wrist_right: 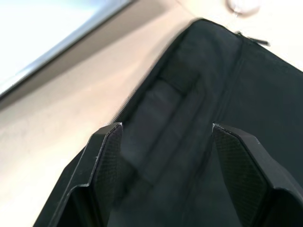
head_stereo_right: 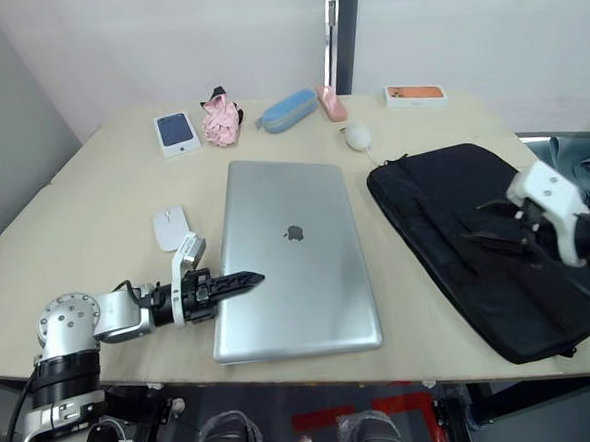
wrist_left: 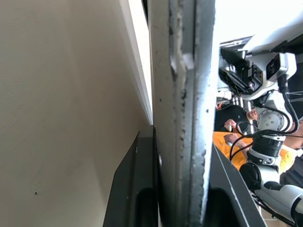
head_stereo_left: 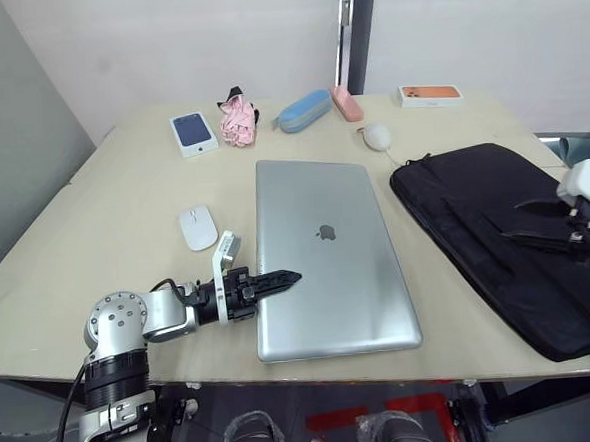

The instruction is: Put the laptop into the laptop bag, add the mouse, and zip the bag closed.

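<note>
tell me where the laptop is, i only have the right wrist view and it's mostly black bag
observer: the laptop lies closed on the table, to the robot's left of the laptop bag, not in it.
operator: is the left arm on it
observer: yes, the left gripper is at its left edge; the left wrist view shows a finger on either side of that edge.
operator: and the mouse
observer: the mouse sits on the table left of the laptop, nothing touching it.
</note>
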Robot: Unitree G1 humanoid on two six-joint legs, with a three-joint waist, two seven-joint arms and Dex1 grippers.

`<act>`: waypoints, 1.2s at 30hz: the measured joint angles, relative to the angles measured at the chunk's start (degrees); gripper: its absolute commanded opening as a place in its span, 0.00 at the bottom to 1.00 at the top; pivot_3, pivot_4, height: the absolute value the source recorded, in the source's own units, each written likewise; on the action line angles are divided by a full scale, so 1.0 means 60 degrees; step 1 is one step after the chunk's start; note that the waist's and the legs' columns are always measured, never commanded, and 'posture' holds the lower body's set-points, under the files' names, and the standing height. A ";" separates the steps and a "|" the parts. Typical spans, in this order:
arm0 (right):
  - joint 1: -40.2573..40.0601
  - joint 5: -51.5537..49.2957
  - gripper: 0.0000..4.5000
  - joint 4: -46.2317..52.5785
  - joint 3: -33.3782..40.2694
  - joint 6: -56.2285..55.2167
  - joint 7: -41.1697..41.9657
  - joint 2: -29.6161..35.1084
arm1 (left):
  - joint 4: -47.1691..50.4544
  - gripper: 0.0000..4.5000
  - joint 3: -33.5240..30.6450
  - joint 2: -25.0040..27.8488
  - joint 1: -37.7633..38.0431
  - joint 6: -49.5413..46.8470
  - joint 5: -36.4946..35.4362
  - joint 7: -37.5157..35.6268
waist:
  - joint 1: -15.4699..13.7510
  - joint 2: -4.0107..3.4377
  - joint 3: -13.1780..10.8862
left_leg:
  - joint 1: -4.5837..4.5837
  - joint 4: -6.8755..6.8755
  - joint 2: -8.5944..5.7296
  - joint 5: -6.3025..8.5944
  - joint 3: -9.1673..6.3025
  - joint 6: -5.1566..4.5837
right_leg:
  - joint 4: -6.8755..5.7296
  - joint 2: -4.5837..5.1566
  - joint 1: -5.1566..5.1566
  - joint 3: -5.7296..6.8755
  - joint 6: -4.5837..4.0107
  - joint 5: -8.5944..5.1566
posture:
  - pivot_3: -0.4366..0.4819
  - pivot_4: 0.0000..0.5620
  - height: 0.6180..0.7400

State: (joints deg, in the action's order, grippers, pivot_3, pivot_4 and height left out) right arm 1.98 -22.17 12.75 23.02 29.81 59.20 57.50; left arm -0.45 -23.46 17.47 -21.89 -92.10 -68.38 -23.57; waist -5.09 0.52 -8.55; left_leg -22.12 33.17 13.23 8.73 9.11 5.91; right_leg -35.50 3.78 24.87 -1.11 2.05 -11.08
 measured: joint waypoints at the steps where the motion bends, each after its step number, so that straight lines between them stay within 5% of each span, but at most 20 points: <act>1: -0.0001 0.0090 0.70 0.0106 -0.0349 0.0013 -0.0278 -0.0268 | -0.0001 0.07 0.0003 0.0004 0.0000 -0.0001 -0.0002 0.0000 | -0.0005 -0.0001 0.0000 | -0.0001 0.0002 -0.0003 0.0000 0.0002 -0.0001 | -0.0003 0.0001 0.0003 -0.0002 0.0000 0.0000 | 0.48 0.27 1.00; 12: 0.0425 0.1096 0.70 0.0619 -0.2267 0.0505 -0.2497 -0.1672 | 0.0001 0.07 -0.0002 0.0135 0.0000 -0.0001 -0.0099 0.0000 | -0.0023 -0.0004 -0.0002 | -0.0004 0.0002 -0.0010 0.0011 -0.0001 0.0019 | -0.0003 0.0002 0.0002 -0.0002 0.0001 0.0001 | 0.48 0.27 1.00; 17: 0.0340 0.1401 0.41 0.0600 -0.2567 0.0569 -0.2747 -0.1685 | 0.0001 0.07 0.0005 0.0208 0.0001 -0.0001 -0.0132 -0.0003 | -0.0018 -0.0005 -0.0002 | -0.0003 0.0003 -0.0009 0.0040 0.0000 0.0066 | -0.0004 0.0003 0.0001 -0.0003 0.0003 0.0002 | 0.48 0.27 1.00; 22: 0.0358 0.1651 0.00 0.0573 -0.2585 0.0691 -0.2956 -0.1682 | 0.0001 0.07 0.0020 0.0297 0.0000 -0.0001 -0.0202 -0.0005 | -0.0013 -0.0004 -0.0002 | -0.0002 0.0004 -0.0009 0.0041 0.0000 0.0069 | -0.0006 0.0002 0.0001 -0.0004 0.0006 0.0003 | 0.48 0.27 1.00; 36: 0.1270 0.0978 0.00 0.0381 -0.2425 0.1577 -0.2916 -0.1914 | -0.1099 0.07 0.1491 0.2195 -0.1313 0.0000 -0.0152 -0.1590 | -0.0056 -0.0007 -0.0002 | 0.0008 0.0026 -0.0013 0.0040 0.0004 0.0070 | -0.0041 0.0000 0.0000 -0.0012 0.0007 0.0004 | 0.48 0.27 1.00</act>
State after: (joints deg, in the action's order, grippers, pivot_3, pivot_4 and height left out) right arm 9.60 -16.31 15.04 8.46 39.27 41.71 46.02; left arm -7.04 -14.51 30.64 -29.76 -92.10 -69.29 -33.11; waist -5.42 0.47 -8.57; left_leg -22.07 33.32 13.15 8.98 9.14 6.33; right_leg -35.75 3.78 24.87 -1.18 2.09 -11.06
